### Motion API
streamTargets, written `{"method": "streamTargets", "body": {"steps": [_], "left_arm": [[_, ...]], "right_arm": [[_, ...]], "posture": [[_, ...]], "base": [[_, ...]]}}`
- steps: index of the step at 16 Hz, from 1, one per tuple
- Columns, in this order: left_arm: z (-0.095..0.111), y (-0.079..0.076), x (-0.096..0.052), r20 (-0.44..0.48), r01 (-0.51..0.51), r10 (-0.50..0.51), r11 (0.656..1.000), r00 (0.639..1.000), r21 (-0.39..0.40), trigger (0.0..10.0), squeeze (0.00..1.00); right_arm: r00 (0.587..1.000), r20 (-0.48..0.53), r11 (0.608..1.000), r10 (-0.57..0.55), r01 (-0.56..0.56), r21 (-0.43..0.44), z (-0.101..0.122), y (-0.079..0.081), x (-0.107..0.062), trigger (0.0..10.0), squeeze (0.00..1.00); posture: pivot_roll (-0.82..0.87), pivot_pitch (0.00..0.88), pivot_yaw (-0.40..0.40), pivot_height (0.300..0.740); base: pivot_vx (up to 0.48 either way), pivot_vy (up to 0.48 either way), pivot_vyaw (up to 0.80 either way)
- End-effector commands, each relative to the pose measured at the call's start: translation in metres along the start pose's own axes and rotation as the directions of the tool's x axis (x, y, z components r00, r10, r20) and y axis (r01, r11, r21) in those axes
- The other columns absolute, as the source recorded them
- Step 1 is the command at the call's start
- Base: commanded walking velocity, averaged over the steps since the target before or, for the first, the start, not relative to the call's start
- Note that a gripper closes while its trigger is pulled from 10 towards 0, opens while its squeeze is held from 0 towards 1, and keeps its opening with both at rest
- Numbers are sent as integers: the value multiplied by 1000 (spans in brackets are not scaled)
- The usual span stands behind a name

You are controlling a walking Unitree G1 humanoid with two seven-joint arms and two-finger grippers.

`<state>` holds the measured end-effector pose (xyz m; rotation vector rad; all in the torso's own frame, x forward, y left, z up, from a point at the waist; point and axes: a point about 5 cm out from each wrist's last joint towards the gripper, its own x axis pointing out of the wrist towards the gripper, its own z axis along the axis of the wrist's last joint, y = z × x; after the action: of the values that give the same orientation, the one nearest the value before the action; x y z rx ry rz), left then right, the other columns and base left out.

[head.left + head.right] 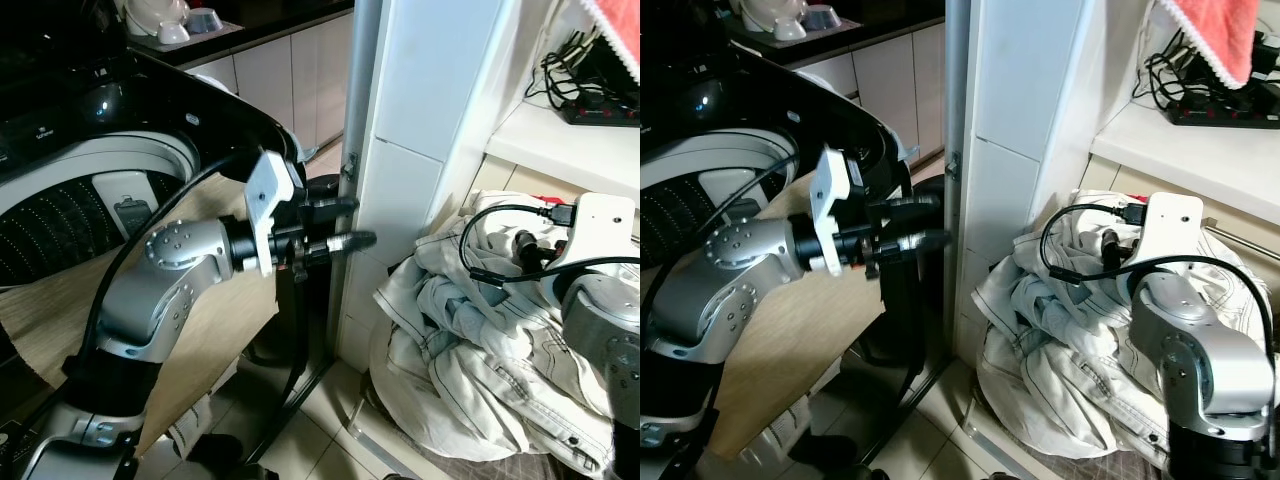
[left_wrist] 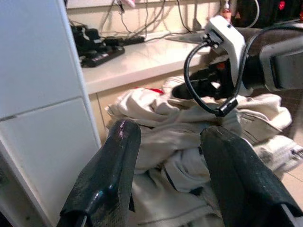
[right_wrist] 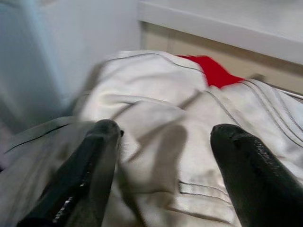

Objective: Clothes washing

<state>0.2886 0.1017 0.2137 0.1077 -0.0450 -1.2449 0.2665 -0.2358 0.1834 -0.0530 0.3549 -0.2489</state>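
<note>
Nearest the robot, the right gripper [image 3: 161,175] hangs just over the pile of clothes [image 1: 480,340], its two black fingers spread wide with nothing between them. In the right wrist view the pale cloth lies directly beneath the gap, crossed by dark stitched seams, and a bit of red fabric [image 3: 213,71] peeks out at the far edge of the heap.

The pile itself is a rumpled mound of off-white garments heaped on the floor under a white shelf [image 1: 545,135], pressed against the white pillar [image 1: 400,190]. It looks soft and floppy but fairly thick, perhaps denim-like, so a whole armful would likely be heavy and would sag and trail. A raised fold or a seamed ridge near the top of the heap seems the best place to pinch, since flat cloth would probably slip out of the smooth fingers.

To the left, the left gripper [image 1: 340,225] is held out level beside the pillar, fingers parted and empty, pointing toward the pile.

Farther off on the left stands the washing machine [image 1: 90,190], its drum open from the top. On the shelf lies a power strip [image 1: 600,105] with tangled cables
</note>
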Motion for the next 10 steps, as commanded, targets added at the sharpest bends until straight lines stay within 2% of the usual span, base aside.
{"method": "streamTargets", "body": {"steps": [1, 2, 4, 5, 6, 7, 8, 10], "left_arm": [[3, -4, 0, -12, 26, -26, 1000, 1000, 5, 10000, 0], [0, -6, -2, -45, 38, -38, 999, 998, -5, 10000, 0], [-2, -8, -3, -73, 44, -45, 999, 996, -6, 10000, 0], [-5, -9, -3, -93, 44, -45, 999, 995, -15, 10000, 0], [-7, -9, -3, -105, 39, -41, 999, 994, -21, 10000, 0], [-7, -9, -3, -110, 36, -39, 999, 993, -23, 10000, 0], [-9, -10, -3, -125, 39, -42, 999, 991, -28, 10000, 0], [-11, -13, -4, -139, 44, -49, 998, 989, -42, 10000, 0]], "right_arm": [[998, 18, 997, 66, -65, -44, 8, -5, -3, 10000, 1000], [977, -4, 963, 213, -211, -165, 15, -10, -9, 10000, 1000], [949, -40, 921, 312, -312, -233, 17, -12, -15, 10000, 1000], [899, -93, 845, 427, -433, -315, 20, -15, -25, 10000, 1000], [852, -140, 776, 504, -518, -359, 21, -17, -34, 10000, 1000], [840, -151, 758, 521, -537, -371, 22, -17, -36, 10000, 1000], [803, -196, 692, 563, -588, -418, 22, -19, -42, 10000, 16], [776, -265, 636, 572, -624, -454, 20, -24, -46, 10000, 0]], "posture": [[-112, 0, 19, 740], [-111, 0, 21, 740], [-113, 0, 23, 740], [-115, 0, 22, 740], [-115, 0, 22, 740], [-115, 0, 22, 740], [-115, 0, 22, 740], [-113, 0, 17, 740]], "base": [[0, 0, 0], [0, 0, 0], [0, 0, 0], [0, 0, 0], [0, 0, 0], [0, 0, 0], [0, 0, 0], [0, 0, 0]]}}
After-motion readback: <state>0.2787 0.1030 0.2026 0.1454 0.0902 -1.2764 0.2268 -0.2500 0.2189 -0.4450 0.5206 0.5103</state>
